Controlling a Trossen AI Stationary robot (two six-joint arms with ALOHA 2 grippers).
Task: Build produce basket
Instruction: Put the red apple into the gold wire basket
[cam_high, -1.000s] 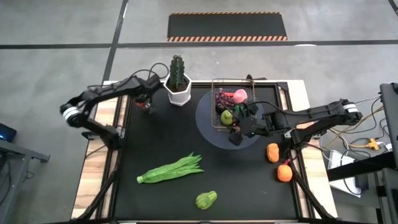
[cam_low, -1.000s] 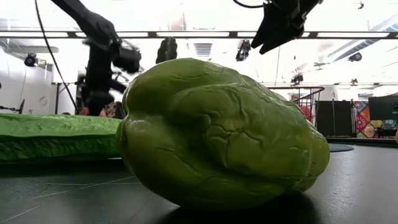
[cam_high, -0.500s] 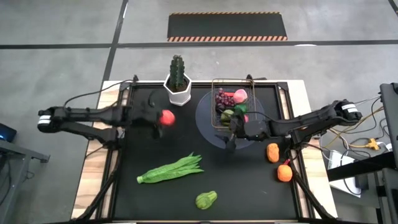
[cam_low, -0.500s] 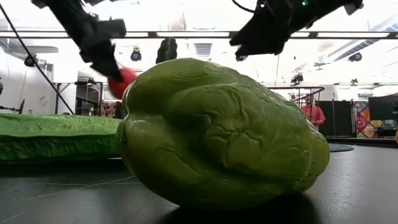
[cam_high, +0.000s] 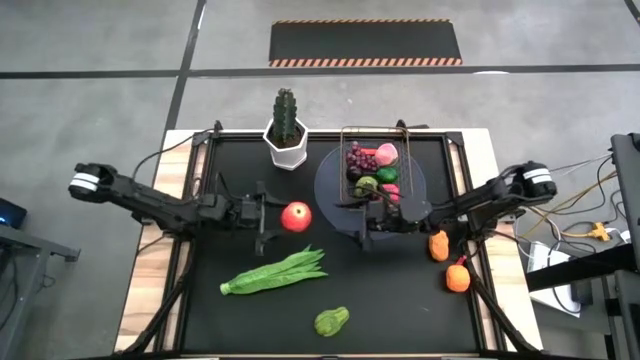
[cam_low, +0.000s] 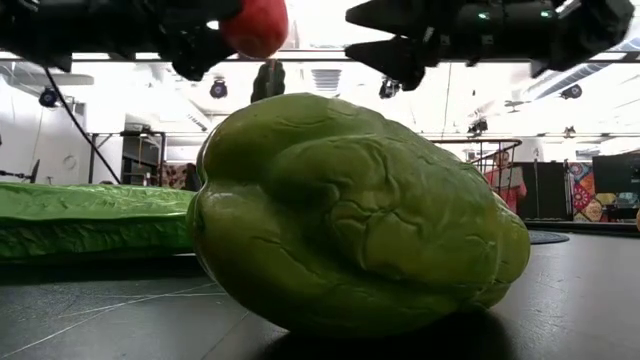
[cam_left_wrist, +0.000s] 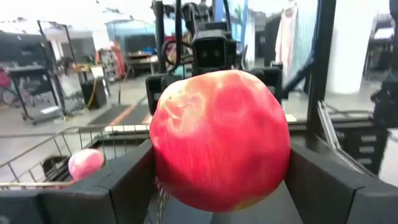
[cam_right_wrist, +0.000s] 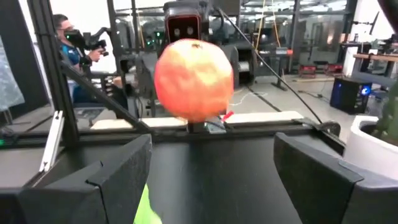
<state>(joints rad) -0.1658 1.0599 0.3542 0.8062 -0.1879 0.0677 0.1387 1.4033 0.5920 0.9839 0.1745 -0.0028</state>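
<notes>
The left gripper (cam_high: 283, 217) fingers clamp a red apple (cam_high: 296, 216) above mid-worktop, facing the right gripper (cam_high: 360, 222), whose fingers stand wide and empty just opposite; a handover looks likely. The basket (cam_high: 372, 170) lies toward the far edge, nearer the right arm

Red apple (cam_high: 295, 216); green beans (cam_high: 275, 272); green pear (cam_high: 331, 321); two oranges (cam_high: 438, 245); purple grapes (cam_high: 358, 158); pink peach (cam_high: 386, 154); grey plate (cam_high: 335, 195); white pot (cam_high: 287, 152); black tabletop (cam_high: 400, 300).
</notes>
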